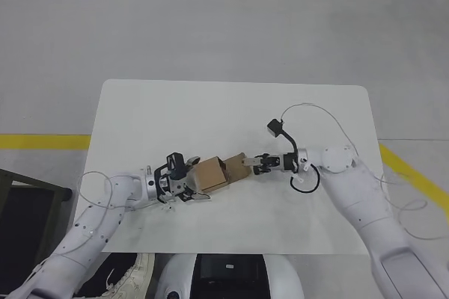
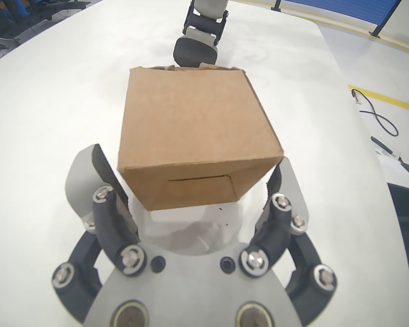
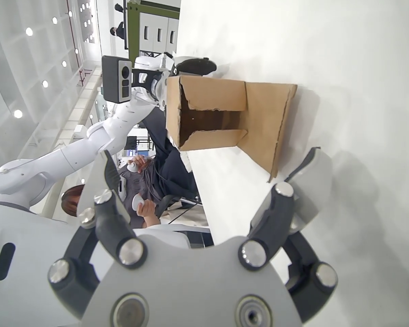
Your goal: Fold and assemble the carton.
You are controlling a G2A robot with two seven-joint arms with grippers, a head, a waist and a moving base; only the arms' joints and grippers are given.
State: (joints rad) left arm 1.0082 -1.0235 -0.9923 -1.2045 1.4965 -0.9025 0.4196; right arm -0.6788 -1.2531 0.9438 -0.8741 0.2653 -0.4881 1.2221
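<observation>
A small brown carton [image 1: 212,175] lies on its side on the white table [image 1: 135,112]. Its closed, tucked end [image 2: 197,185] faces my left gripper [image 2: 194,175], whose open fingers stand on either side of that end, close to it. The far end of the carton [image 3: 204,117] is open, with one flap [image 3: 269,127] spread flat on the table toward my right gripper [image 3: 208,175]. That right gripper [image 1: 256,165] is open, just short of the flap's edge. The carton's top face [image 2: 191,120] is whole and flat.
The table reaches well beyond the carton on all sides. A thin cable [image 1: 325,116] loops over the table's right part from the right arm. A black cable [image 2: 378,117] lies on the floor past the table edge.
</observation>
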